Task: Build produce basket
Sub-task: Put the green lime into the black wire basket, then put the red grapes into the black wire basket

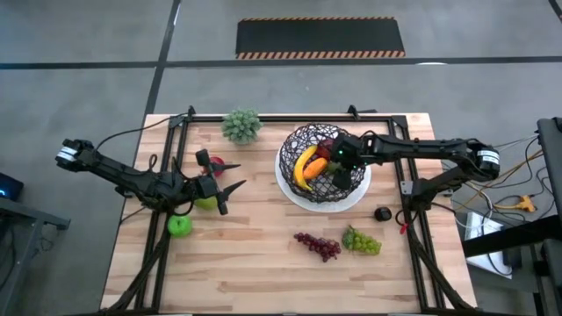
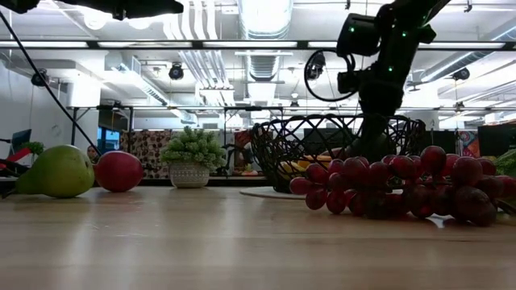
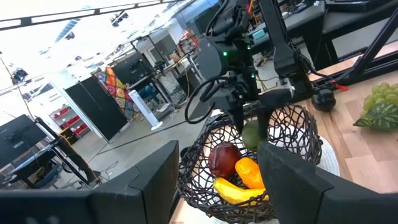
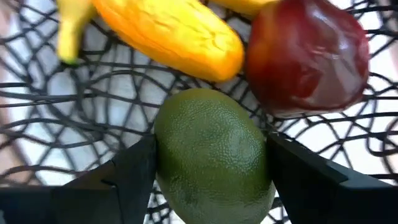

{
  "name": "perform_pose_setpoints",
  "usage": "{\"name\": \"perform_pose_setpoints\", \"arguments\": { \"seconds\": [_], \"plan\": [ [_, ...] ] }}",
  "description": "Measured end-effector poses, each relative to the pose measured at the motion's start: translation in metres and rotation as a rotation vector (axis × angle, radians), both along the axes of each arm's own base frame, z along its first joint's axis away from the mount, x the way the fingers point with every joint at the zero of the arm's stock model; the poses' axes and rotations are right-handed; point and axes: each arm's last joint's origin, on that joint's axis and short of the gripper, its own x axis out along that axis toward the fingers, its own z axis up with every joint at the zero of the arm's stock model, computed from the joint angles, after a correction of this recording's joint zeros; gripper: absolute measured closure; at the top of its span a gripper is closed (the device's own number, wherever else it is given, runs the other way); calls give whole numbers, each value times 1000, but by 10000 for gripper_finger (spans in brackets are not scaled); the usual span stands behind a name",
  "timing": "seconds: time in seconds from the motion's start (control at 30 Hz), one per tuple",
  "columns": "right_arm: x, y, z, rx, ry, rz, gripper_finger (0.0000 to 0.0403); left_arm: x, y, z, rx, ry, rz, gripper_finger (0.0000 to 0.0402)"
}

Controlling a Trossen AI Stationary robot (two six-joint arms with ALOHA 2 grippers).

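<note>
From above, the right gripper (image 1: 332,161) reaches into the basket (image 1: 355,181) beside a banana (image 1: 305,168); the left gripper (image 1: 230,175) hovers over the table (image 1: 263,263) — jaws apart, empty.

At table level, a pear (image 2: 58,171) and red apple (image 2: 118,171) lie left, purple grapes (image 2: 387,187) right.

Right wrist view — jaws clasp an avocado (image 4: 211,152) over the basket's wire.
</note>
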Motion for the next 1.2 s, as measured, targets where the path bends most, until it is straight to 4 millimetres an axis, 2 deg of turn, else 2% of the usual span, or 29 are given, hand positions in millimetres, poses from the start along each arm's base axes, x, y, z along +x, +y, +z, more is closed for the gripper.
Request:
{"name": "perform_pose_setpoints", "arguments": {
  "seconds": [0.17,0.47,0.67,0.83,0.97,1.2],
  "plan": [
    [-1,-1,-1,-31,12,-14,132,0,0,0,0,1,0,200],
    [-1,-1,1,-39,16,-28,79,0,0,-1,1,2,0,200],
    [2,-2,8,-42,-1,-32,63,0,0,-1,1,2,0,200],
    [10,0,30,-36,-43,-42,67,0,0,-1,1,2,0,200],
    [17,10,56,-20,-82,-48,73,0,0,-1,1,3,0,200],
    [31,46,101,21,-215,-25,74,0,0,-2,0,5,0,200]
  ]
}}
